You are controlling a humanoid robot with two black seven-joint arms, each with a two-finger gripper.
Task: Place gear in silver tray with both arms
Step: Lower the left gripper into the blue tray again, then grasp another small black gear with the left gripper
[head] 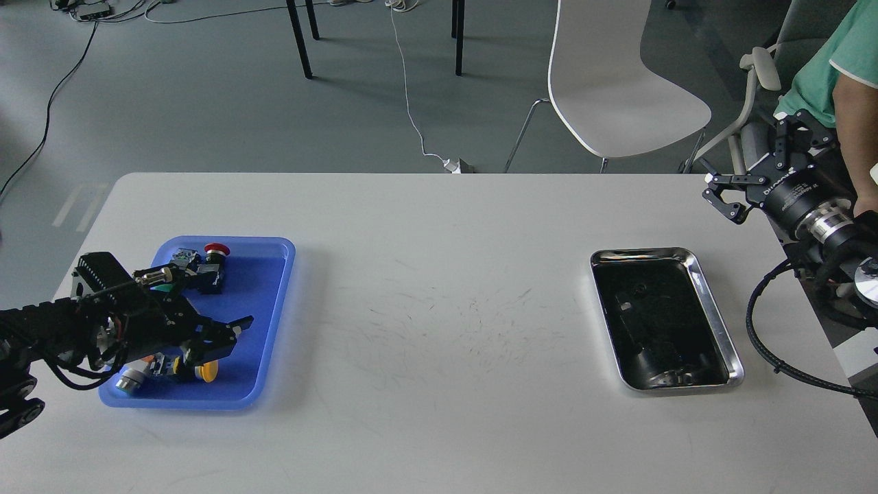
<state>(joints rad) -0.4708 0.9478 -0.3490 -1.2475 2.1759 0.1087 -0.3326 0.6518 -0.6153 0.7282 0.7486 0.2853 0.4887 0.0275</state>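
The silver tray (717, 321) lies empty on the right side of the white table. The gear, a small black ring, is hidden under my left gripper. My left gripper (221, 337) is low over the middle of the blue plastic tray (264, 288). Its fingers are spread apart and nothing shows between them. My right gripper (752, 163) is open and empty. It hovers off the table's far right corner, behind and to the right of the silver tray.
The blue tray holds several push-button switches, among them a red-capped one (216, 248) and a yellow-capped one (206, 371). A white chair (617, 89) stands behind the table. A person in a green shirt (833, 62) sits close to my right arm.
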